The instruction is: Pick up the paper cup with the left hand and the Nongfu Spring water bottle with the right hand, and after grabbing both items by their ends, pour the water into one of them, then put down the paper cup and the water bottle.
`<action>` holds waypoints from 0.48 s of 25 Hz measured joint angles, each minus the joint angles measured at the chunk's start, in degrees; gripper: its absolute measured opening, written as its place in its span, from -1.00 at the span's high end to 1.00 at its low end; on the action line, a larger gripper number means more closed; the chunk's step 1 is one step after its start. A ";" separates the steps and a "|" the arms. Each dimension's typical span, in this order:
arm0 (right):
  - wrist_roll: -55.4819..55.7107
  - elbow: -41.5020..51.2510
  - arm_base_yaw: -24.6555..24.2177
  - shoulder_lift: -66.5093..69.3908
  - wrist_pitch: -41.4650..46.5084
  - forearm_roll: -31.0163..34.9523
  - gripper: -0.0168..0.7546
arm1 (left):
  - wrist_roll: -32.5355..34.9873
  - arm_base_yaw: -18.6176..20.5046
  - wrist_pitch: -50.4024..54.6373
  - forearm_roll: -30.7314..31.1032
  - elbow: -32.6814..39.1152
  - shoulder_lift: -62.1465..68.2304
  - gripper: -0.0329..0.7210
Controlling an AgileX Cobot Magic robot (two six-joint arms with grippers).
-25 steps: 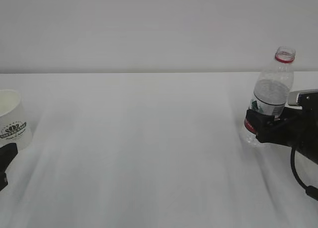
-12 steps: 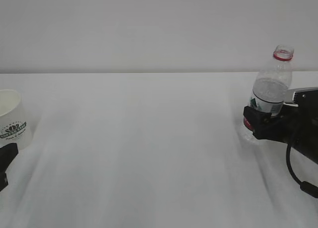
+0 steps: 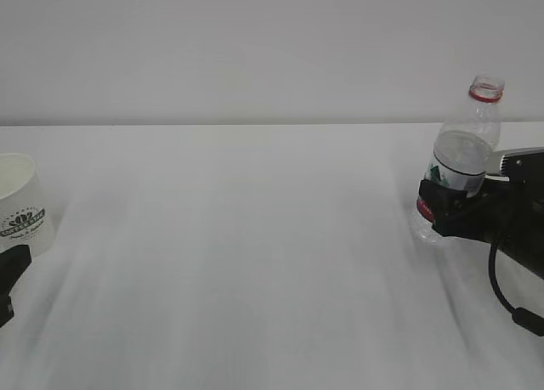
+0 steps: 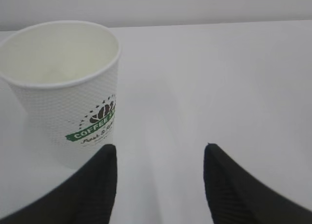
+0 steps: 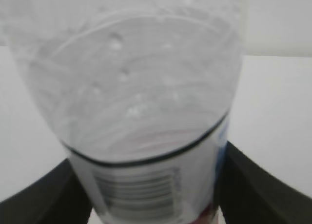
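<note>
Right hand (image 3: 442,205) grips bottle (image 3: 460,165) at the label, far right of table (image 3: 255,237), uncapped; grip not yet firm, hold it upright. Left hand (image 4: 158,185) spread, empty; cup (image 4: 66,92) just off its left finger, far left; centre it first. Cup reads "COFFEE"; bottle label unreadable.

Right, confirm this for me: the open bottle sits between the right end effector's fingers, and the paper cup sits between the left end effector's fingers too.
Not quite. The Nongfu Spring water bottle part holds, cap off, between the right end effector fingers. But the left wrist view shows the paper cup off to the left, ahead of the left finger, not between the left end effector fingers; that gap is bare table.
</note>
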 joint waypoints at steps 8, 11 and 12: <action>0.00 0.00 0.00 0.00 0.00 -0.29 -0.26 | 0.00 0.00 0.00 0.00 0.00 0.00 -0.19; 0.00 0.00 0.00 0.00 0.00 -0.29 -0.25 | 0.00 0.00 0.00 0.02 0.00 0.00 -0.19; 0.00 0.00 0.00 0.00 0.00 -0.29 -0.25 | 0.00 0.00 0.00 0.02 0.00 0.00 -0.19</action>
